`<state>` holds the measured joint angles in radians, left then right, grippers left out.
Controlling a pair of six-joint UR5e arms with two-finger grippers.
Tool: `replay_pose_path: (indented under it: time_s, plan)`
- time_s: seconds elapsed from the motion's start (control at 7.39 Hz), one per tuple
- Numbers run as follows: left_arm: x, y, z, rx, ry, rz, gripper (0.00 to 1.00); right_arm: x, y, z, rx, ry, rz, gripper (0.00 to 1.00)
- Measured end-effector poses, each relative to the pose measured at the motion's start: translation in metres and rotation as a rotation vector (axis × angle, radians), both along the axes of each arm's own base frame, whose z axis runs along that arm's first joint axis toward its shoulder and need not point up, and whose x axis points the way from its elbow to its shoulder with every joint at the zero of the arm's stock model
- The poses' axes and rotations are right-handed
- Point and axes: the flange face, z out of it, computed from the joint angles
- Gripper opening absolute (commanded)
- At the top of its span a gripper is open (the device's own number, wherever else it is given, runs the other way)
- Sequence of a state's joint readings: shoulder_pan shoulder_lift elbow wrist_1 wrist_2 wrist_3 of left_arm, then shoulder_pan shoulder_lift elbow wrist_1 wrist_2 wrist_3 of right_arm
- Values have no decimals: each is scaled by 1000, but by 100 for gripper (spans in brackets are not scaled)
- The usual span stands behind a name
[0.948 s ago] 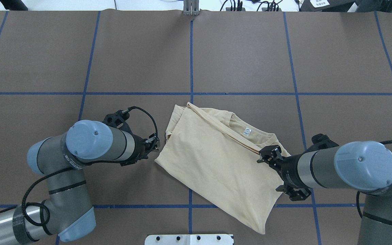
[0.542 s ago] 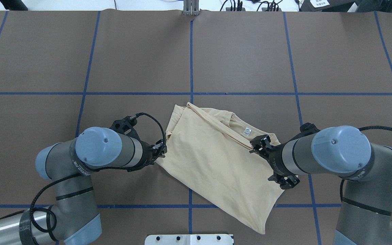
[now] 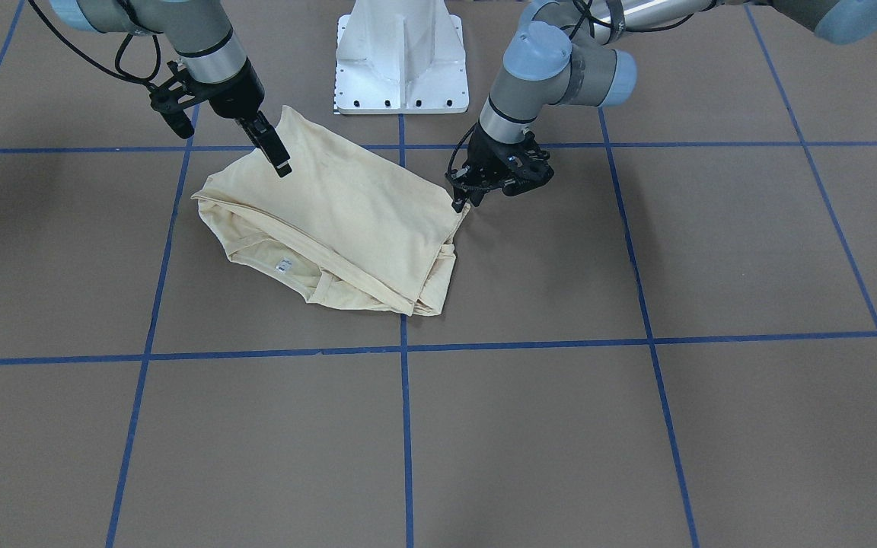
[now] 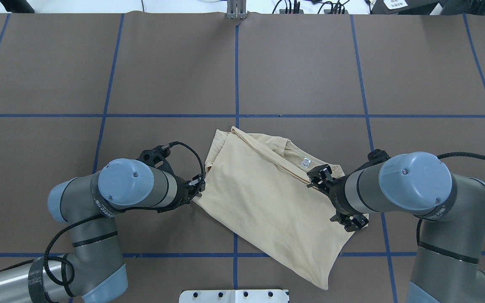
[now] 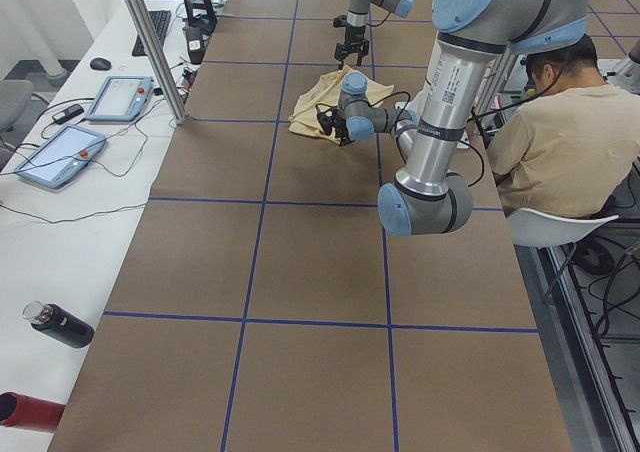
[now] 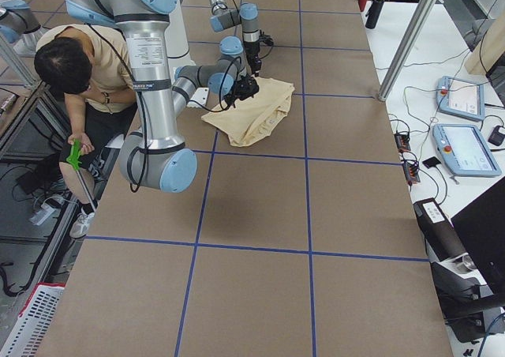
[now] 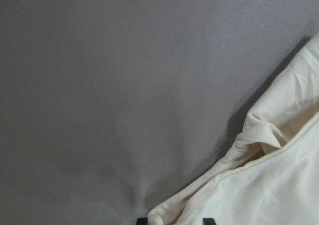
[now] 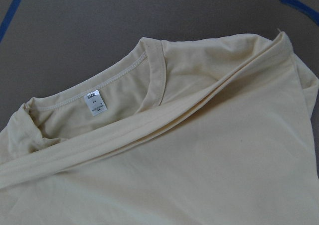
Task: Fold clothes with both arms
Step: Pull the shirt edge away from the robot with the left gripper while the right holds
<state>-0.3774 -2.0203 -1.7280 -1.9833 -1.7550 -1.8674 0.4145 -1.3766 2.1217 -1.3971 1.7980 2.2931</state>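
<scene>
The clothes are one cream shirt [image 4: 267, 202], folded into a slanted rectangle at the table's middle [image 3: 347, 221]. Its collar and white neck label [image 8: 95, 102] face up along the far edge, and the folded-up bottom hem crosses below the collar. My left gripper [image 4: 198, 191] is low at the shirt's left corner [image 3: 460, 199]. It is partly closed and closing, and in the left wrist view [image 7: 174, 220] the corner hem lies between its fingertips. My right gripper [image 4: 319, 177] hangs open just above the shirt near the collar [image 3: 280, 164]. Its fingers do not show in the right wrist view.
The white pedestal base [image 3: 400, 68] stands at the near edge behind the shirt. A person [image 5: 560, 142] sits beside the robot. Control tablets [image 5: 60, 152] and bottles [image 5: 60, 324] lie on a side bench. Blue tape lines [image 4: 237, 75] grid the brown table.
Both arms have closed in on the shirt. The left gripper slid right to the shirt's left corner. The right gripper moved up and left over the shirt toward the collar.
</scene>
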Motion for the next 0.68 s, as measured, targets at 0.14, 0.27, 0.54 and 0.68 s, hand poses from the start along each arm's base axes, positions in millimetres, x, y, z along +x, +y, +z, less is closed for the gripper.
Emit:
replay_pose_path:
  time_s: [0.14, 0.27, 0.54, 0.68]
  plan:
    - [0, 0, 1, -4, -1, -2, 0, 0, 0, 0, 0, 0, 0, 100]
    - [0, 0, 2, -6, -3, -3, 0, 0, 0, -1, 0, -1, -1, 100]
    - [-4, -6, 0, 2, -1, -8, 0, -1, 0, -1, 1, -2, -1, 100]
    - [-15, -23, -1, 36, -5, -17, 0, -1, 1, -2, 1, -3, -2, 100]
